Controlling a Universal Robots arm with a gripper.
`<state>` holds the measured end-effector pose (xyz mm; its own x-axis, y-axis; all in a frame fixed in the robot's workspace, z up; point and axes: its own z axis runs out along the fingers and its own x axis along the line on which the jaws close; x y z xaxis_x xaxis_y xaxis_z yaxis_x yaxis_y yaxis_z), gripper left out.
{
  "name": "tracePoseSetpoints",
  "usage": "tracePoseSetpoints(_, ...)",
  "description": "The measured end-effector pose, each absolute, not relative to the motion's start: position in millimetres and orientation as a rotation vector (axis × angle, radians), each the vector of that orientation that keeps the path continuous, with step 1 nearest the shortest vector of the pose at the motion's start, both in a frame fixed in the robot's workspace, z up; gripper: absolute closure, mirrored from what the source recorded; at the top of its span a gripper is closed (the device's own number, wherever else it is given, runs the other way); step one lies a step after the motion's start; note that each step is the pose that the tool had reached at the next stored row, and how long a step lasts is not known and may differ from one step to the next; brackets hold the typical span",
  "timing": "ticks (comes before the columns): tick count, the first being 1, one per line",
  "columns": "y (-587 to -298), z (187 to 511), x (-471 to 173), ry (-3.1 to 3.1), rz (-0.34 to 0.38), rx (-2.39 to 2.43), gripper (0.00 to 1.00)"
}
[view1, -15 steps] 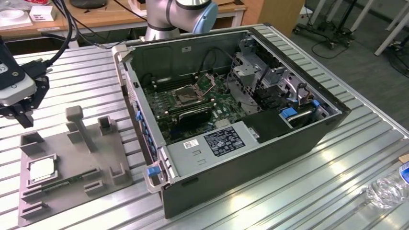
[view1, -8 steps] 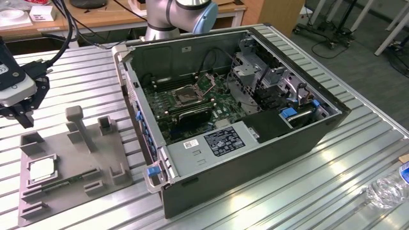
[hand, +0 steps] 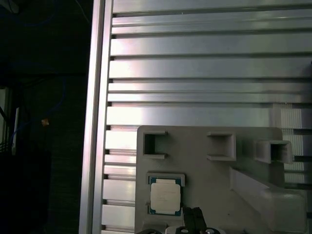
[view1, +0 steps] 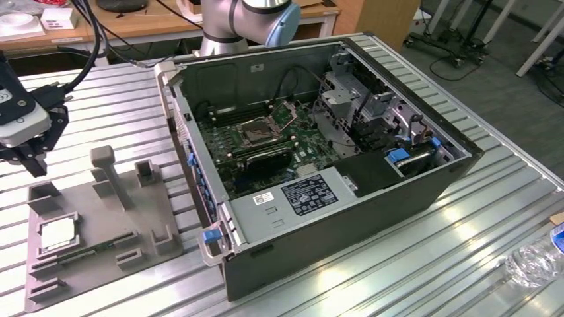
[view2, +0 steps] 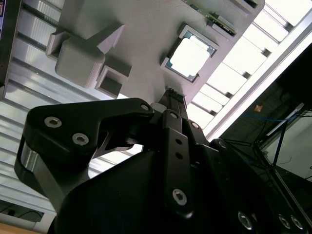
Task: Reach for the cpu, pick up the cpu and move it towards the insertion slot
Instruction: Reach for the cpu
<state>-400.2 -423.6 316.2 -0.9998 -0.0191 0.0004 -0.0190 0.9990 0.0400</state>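
Partly cut off at the exterior view's left edge, the gripper [view1: 37, 172] hangs empty, pinched narrow, over the fixture plate [view1: 88, 221] near the cpu [view1: 57, 234].

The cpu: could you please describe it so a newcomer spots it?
At the exterior view's left of the open computer case lies a grey fixture plate. The cpu sits in its square recess: flat, silvery-white, unlike the narrow green memory stick beside it.
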Motion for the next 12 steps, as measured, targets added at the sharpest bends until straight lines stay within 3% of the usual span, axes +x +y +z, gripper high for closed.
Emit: tracePoseSetpoints(12, -423.6, 309.7, -402.9, -3.14, -0.063, 0.03, 0.89)
